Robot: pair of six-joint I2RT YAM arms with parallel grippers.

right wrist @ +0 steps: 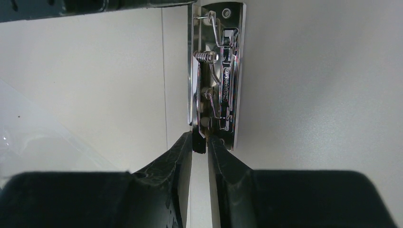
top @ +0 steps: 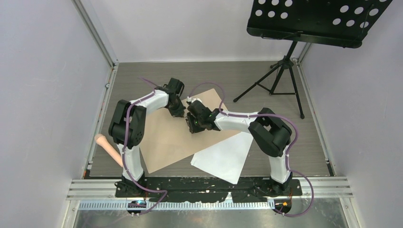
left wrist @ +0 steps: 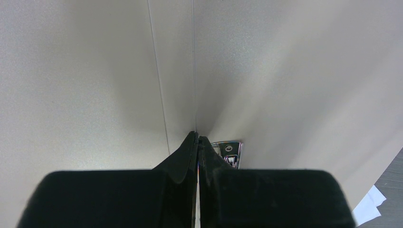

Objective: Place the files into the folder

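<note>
The tan folder [top: 173, 142] lies open flat, chrome clip [right wrist: 216, 80] by its crease

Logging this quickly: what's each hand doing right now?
Left hand: closed, nothing visibly held.
Right hand: closed on the metal clip of the folder.

Quick tally from the top view: 2 arms, left arm [top: 130, 126] + right arm [top: 268, 133]. 2 grippers, 1 per arm: left gripper [left wrist: 197, 138], right gripper [right wrist: 199, 138], 2 fingers ea. 1 folder [top: 166, 142], brown. Files [top: 225, 159]: 1 white patch showing, can't tell the no. of sheets. 1 metal clip [right wrist: 221, 80] on the folder's inside. 1 black music stand [top: 313, 19] w/ tripod base. 1 peach-coloured obj. [top: 108, 148] at the left edge. 1 table [top: 214, 71].
</note>
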